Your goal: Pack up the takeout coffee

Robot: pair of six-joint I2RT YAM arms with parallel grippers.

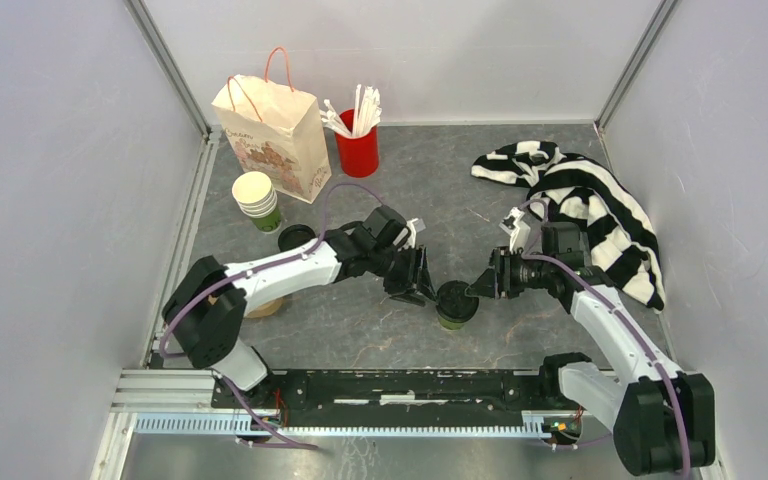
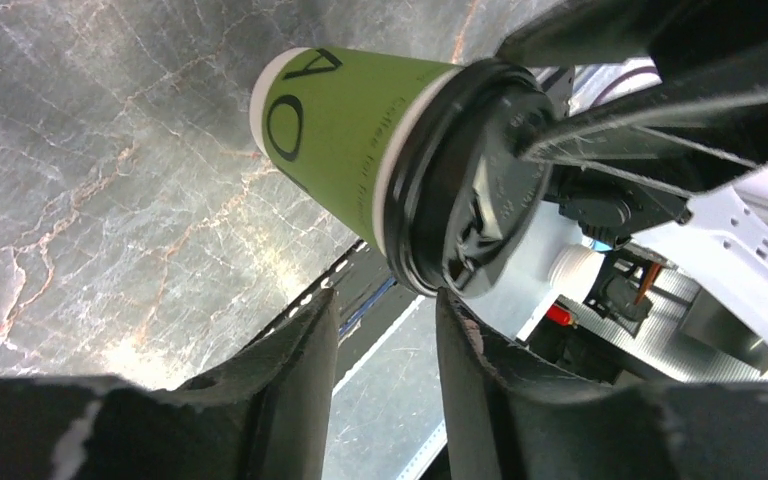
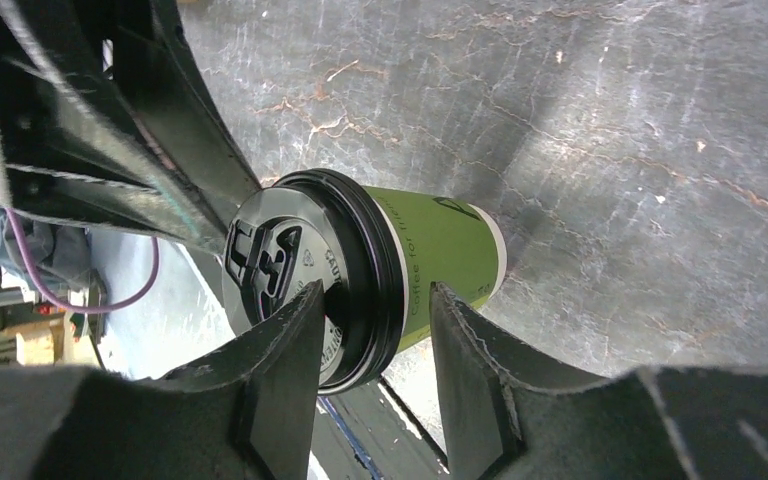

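One takeout coffee cup [image 1: 456,304], green with a black lid, stands at the table's middle front, between my two grippers. The left gripper [image 1: 422,288] is open and empty just to its left. In the left wrist view [image 2: 387,295] the lid's edge [image 2: 465,190] is at one fingertip. The right gripper [image 1: 480,285] is open at the cup's right. In the right wrist view [image 3: 377,287] its fingers straddle the lid rim [image 3: 375,270], one over the lid top, one beside the green wall [image 3: 445,250]. Loose black lids lie at the left.
A stack of lidless green cups [image 1: 257,200] and a paper bag with red handles [image 1: 270,130] stand at the back left. A red cup of white sticks [image 1: 357,150] stands beside the bag. A striped cloth [image 1: 585,205] lies at the right. A tan object [image 1: 265,306] lies under the left arm.
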